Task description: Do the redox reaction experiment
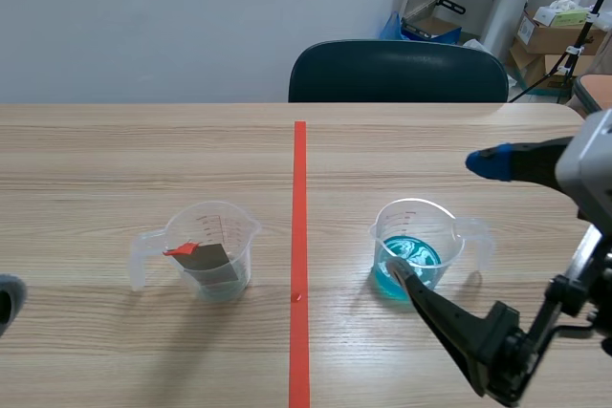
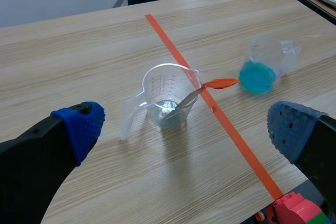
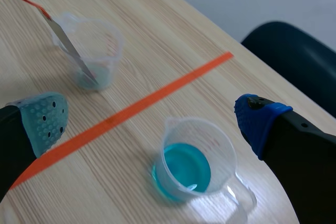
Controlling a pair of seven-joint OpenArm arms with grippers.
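Strip cup [image 1: 212, 236], blue cup [image 1: 421, 234] well apart; passage between.

Metal strip [image 1: 212, 261] in cup [image 1: 241, 236]; blue liquid [image 1: 413, 259] in beaker [image 1: 451, 234].

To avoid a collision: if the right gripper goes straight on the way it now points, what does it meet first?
Probably nothing close by; it would pass over the clear plastic measuring cup of blue liquid. It stands below the open right gripper, in line with the gap between its fingers, though depth is unclear.
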